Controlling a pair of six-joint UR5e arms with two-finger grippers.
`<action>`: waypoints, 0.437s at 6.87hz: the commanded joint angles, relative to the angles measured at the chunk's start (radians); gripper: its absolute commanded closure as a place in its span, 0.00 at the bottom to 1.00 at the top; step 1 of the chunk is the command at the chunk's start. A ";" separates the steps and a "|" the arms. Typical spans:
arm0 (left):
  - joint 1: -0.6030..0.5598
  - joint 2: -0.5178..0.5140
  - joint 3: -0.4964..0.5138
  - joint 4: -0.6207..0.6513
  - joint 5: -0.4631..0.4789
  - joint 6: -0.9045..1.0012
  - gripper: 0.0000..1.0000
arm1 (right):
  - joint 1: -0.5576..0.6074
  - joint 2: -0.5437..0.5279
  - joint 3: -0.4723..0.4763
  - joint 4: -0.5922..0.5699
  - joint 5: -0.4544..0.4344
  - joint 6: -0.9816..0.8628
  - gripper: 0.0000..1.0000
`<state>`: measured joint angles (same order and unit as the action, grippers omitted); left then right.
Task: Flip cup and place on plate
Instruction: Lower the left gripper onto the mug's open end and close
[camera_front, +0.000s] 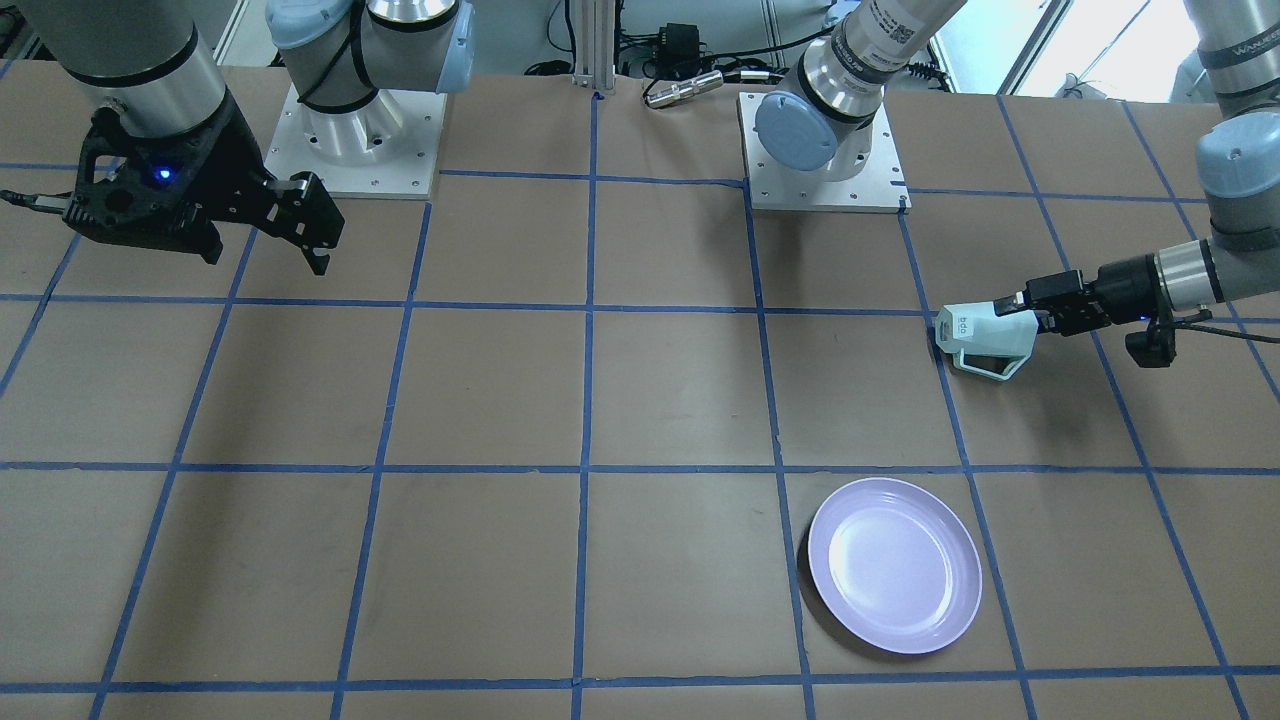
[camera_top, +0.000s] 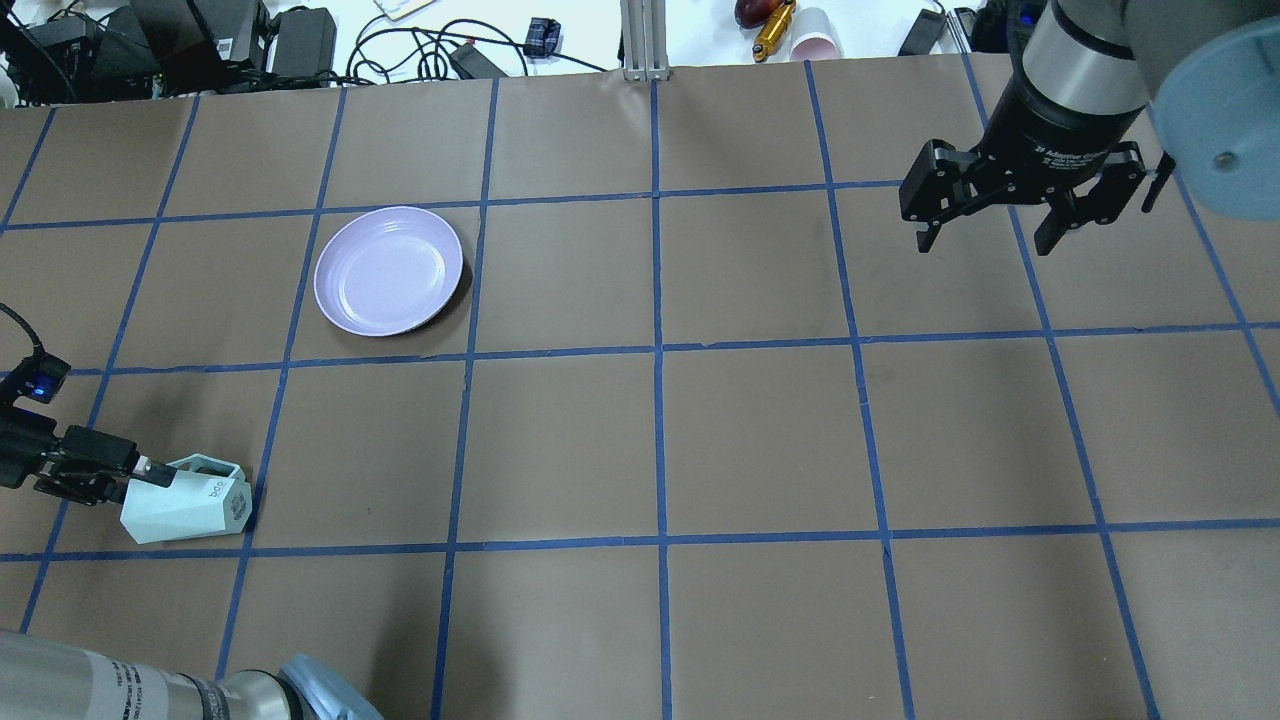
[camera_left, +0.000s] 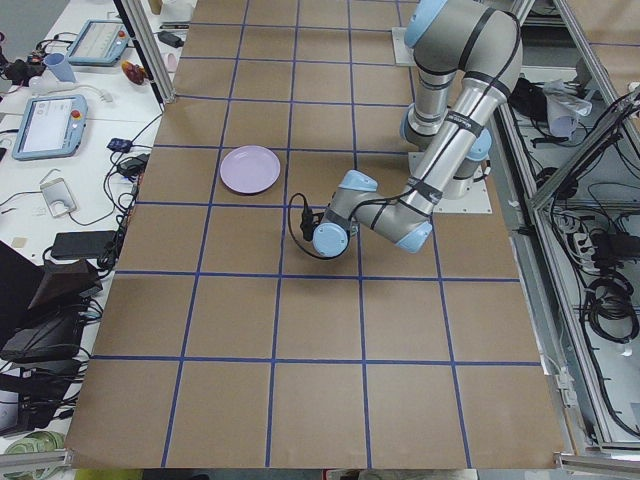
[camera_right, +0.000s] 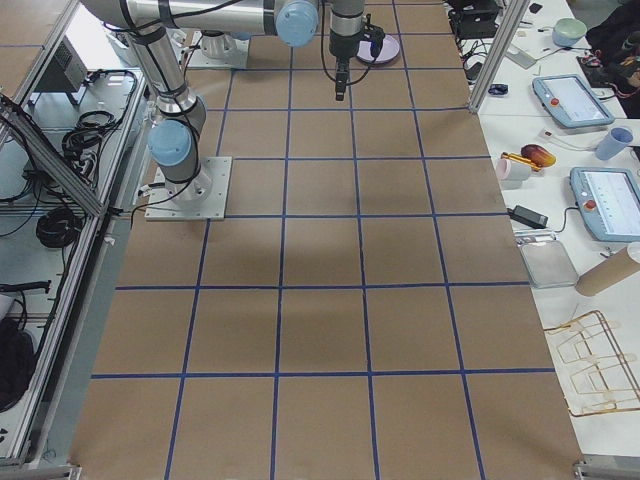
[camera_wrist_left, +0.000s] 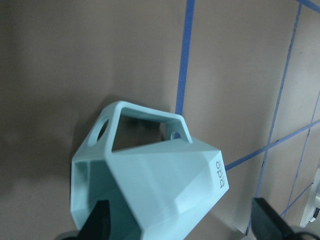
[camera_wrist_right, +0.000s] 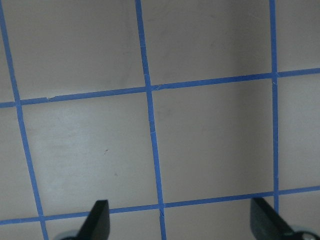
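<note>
The pale mint cup (camera_top: 190, 500) lies on its side on the table, mouth toward my left gripper (camera_top: 140, 478), handle toward the plate. In the left wrist view the jaws stand wide apart. One finger (camera_wrist_left: 98, 220) sits in the cup's (camera_wrist_left: 165, 185) dark mouth and the other finger (camera_wrist_left: 265, 217) is clear of its outer wall. In the front view the cup (camera_front: 985, 335) lies at the tip of the left gripper (camera_front: 1018, 312). The lavender plate (camera_top: 388, 270) lies upright and bare one grid square beyond the cup. My right gripper (camera_top: 985, 242) hangs open and empty far across the table.
The table is brown paper with a grid of blue tape. Both arm bases (camera_front: 355, 140) (camera_front: 825, 150) stand at the robot's edge. Cables, power bricks and a pink paper cup (camera_top: 812, 45) lie beyond the far edge. The plate also shows in the front view (camera_front: 895, 565).
</note>
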<state>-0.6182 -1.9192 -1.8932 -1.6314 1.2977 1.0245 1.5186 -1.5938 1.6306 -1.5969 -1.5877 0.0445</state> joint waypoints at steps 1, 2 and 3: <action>0.000 -0.004 -0.006 -0.031 -0.046 -0.001 0.03 | 0.000 0.000 0.000 0.000 0.000 0.000 0.00; -0.001 -0.004 -0.003 -0.062 -0.047 0.000 0.30 | 0.000 0.000 0.000 0.000 0.000 0.000 0.00; -0.001 -0.004 -0.001 -0.062 -0.043 -0.003 0.96 | 0.000 0.000 0.000 0.000 0.000 0.000 0.00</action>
<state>-0.6192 -1.9232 -1.8962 -1.6817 1.2550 1.0237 1.5187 -1.5938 1.6306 -1.5969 -1.5877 0.0445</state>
